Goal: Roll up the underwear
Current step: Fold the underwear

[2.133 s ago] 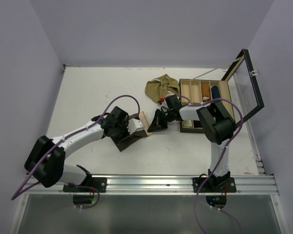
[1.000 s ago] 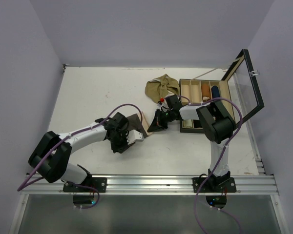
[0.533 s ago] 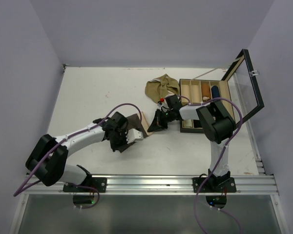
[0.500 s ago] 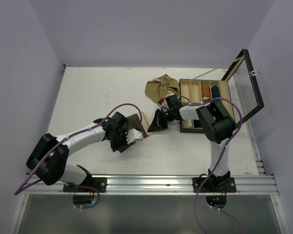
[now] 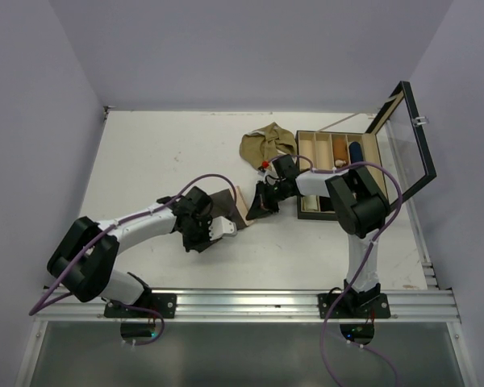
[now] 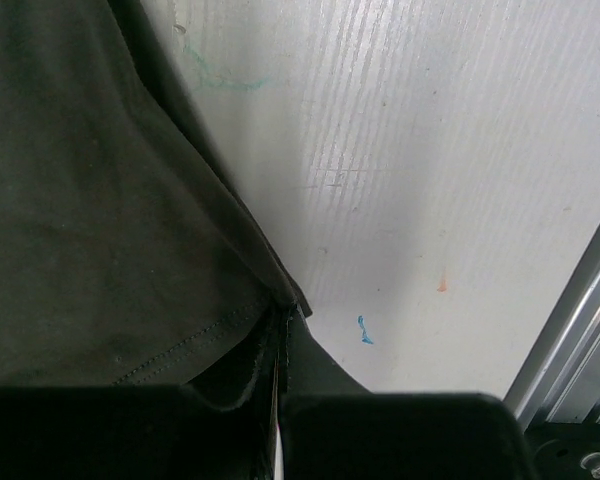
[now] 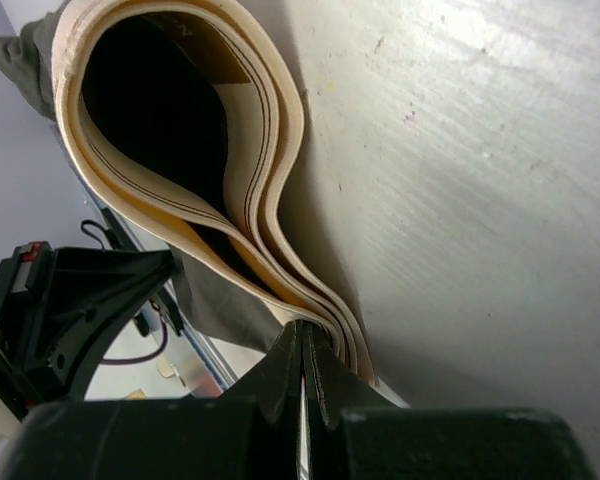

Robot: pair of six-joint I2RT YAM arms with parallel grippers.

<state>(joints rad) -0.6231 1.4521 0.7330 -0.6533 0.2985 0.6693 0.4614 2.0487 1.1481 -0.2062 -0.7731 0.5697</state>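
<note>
your left gripper (image 6: 281,345) was pinched tight on a near hem corner of the brown briefs (image 6: 80,200). its wrist view showed little beyond dark cloth and the table (image 6: 430,150), and the finger bodies ran off the bottom edge. your right gripper (image 7: 302,345) had its fingers pressed together on the beige waistband (image 7: 270,130), which stood in a folded loop with a dark hollow inside. how many layers it gripped was hard to tell. from above, both wrists covered most of the brown briefs, which lay mid-table between the arms, so you could not see how far they were rolled. the olive briefs (image 5: 266,143) lay crumpled at the far side, just beside the left end of the open box (image 5: 328,147). your right arm hid the box's near half, and what sat in its compartments was too small to name.
</note>
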